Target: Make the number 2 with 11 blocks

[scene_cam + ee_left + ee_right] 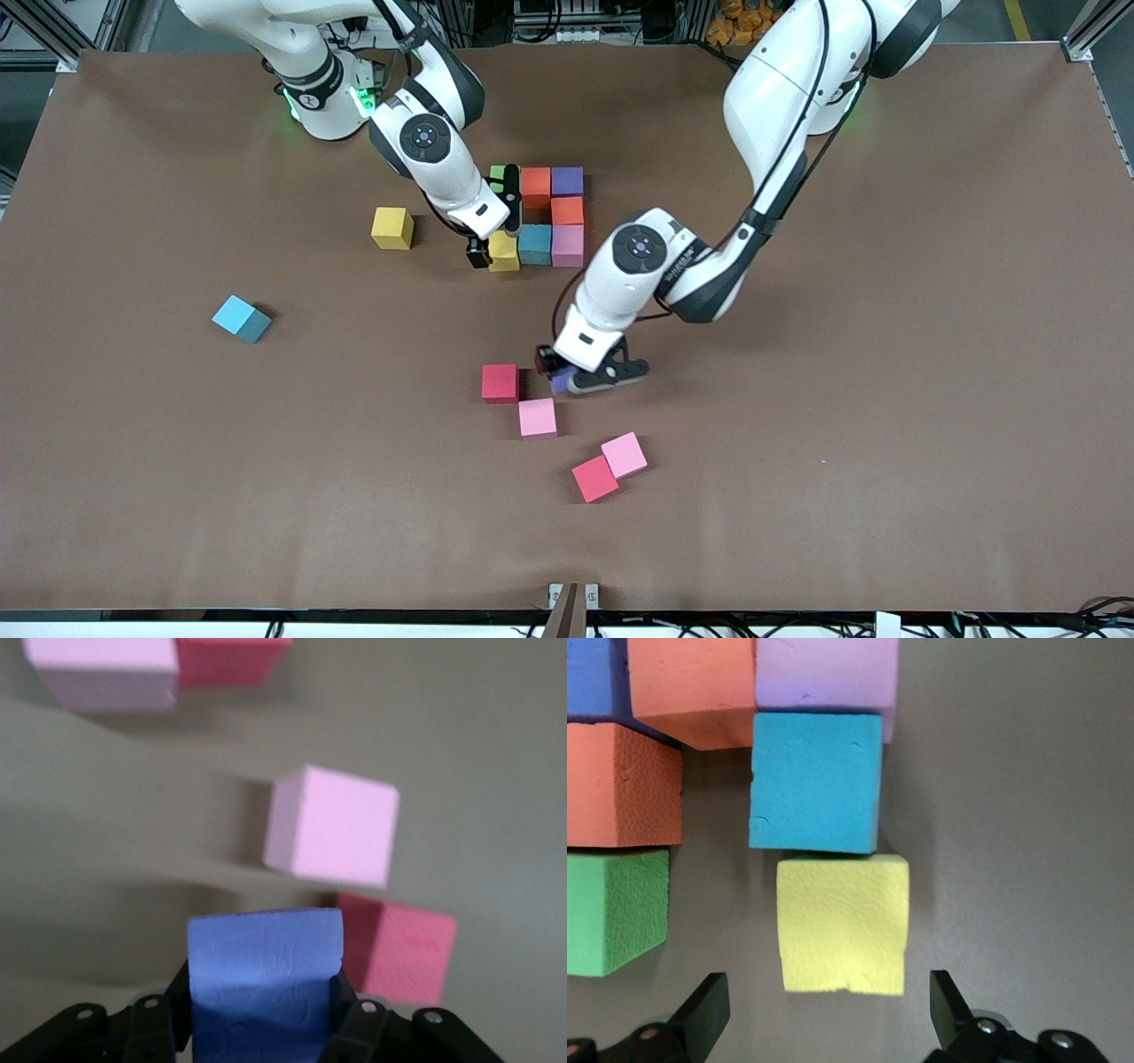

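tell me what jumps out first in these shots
A tight cluster of coloured blocks, the half-built number 2, sits mid-table, with the open right gripper straddling its yellow block. Nearer the front camera, the left gripper is shut on a purple block beside loose red and pink blocks.

Bright, even overhead light, soft short shadows; left wrist view blurred, front sharp.

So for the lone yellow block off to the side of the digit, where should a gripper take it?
Come straight down on the lone yellow block and pinch two opposite vertical faces. It sits flat and upright with bare table all around, so either pair of faces works; aligning the fingers with its edges should give a square grip.
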